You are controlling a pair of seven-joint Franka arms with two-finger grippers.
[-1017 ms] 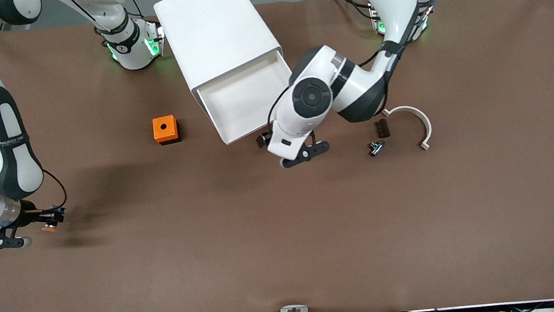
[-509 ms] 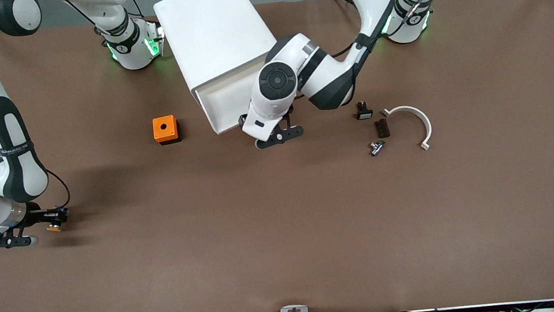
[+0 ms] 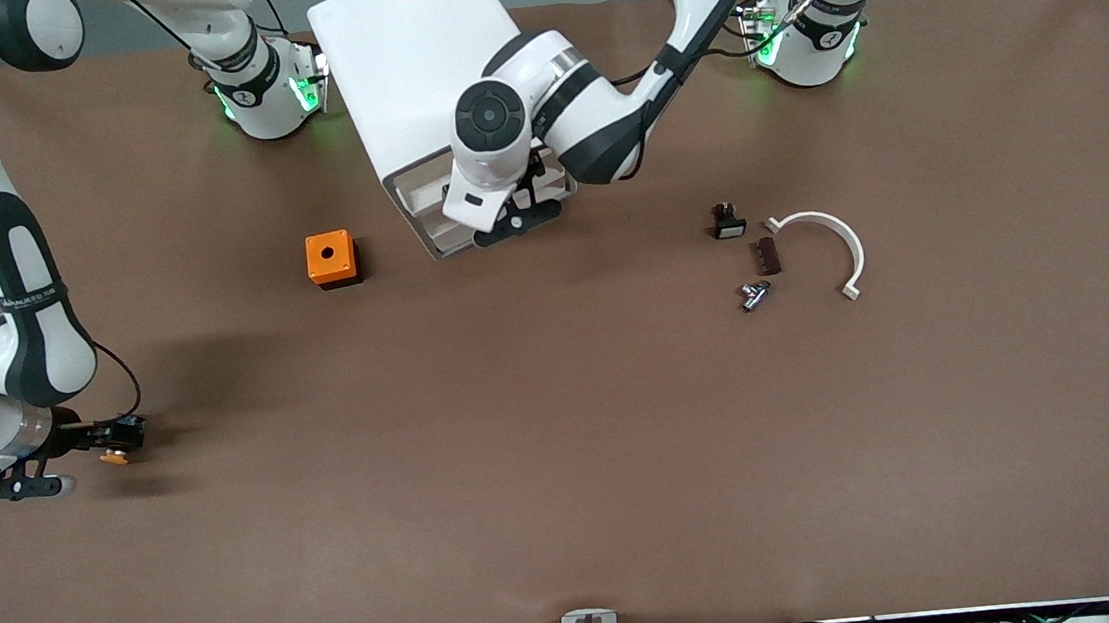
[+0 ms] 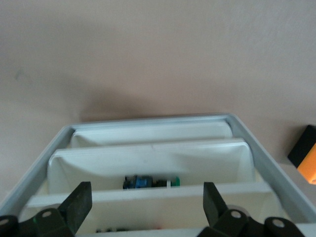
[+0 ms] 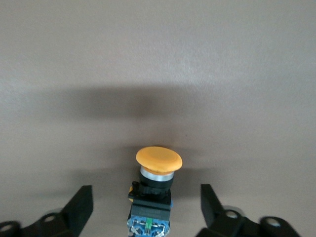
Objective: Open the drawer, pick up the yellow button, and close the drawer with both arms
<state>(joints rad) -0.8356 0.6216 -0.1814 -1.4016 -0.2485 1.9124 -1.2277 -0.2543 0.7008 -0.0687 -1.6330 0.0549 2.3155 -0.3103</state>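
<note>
Button (image 3: 111,456) removal looks finished: nearer the front camera than the cabinet (image 3: 430,71), toward the right arm's end, the right gripper (image 3: 122,436) hangs low over the brown table (image 3: 568,471), whether clamped on the button I cannot tell. At the cabinet front the left gripper (image 3: 516,216), fingers apart, meets the drawer (image 4: 148,165), nearly shut; only final closing seems left.
</note>
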